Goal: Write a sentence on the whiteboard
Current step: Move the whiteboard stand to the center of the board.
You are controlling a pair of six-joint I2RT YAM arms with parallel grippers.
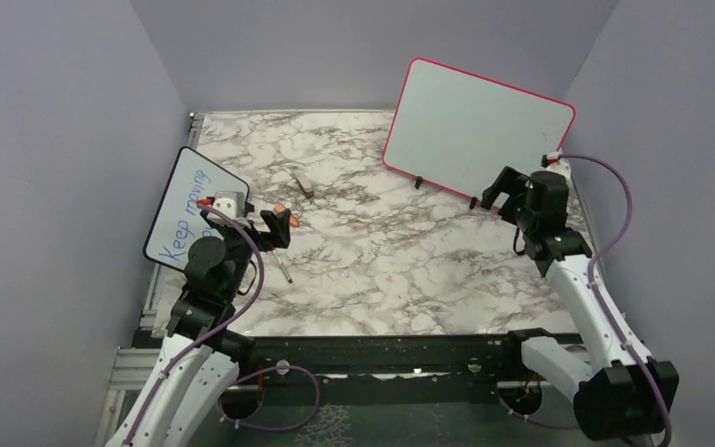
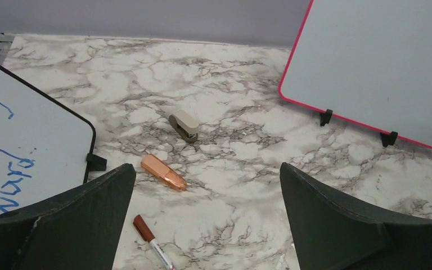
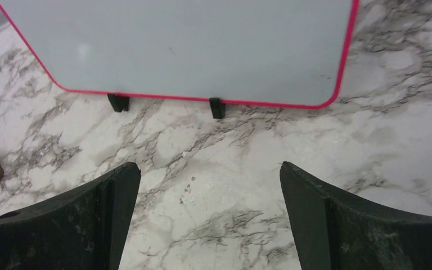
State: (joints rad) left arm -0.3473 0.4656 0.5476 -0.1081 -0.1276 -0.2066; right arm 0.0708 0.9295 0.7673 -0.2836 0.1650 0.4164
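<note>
The whiteboard (image 1: 479, 126) with its pink-red frame stands tilted at the back right on small black feet. Its face is blank, so no sentence shows. It also shows in the left wrist view (image 2: 382, 62) and the right wrist view (image 3: 191, 45). My left gripper (image 1: 247, 225) is open and empty above the table at the left (image 2: 205, 169). A marker (image 2: 152, 242) with a red-brown end and white body lies just below it (image 1: 284, 268). My right gripper (image 1: 512, 191) is open and empty just in front of the whiteboard's lower edge (image 3: 209, 166).
A smaller black-framed board (image 1: 191, 209) with blue handwriting leans at the left (image 2: 22, 152). A copper-coloured cap-like piece (image 2: 163, 172) and a small beige object (image 2: 184, 125) lie on the marble table (image 1: 400, 261). Purple walls close in three sides.
</note>
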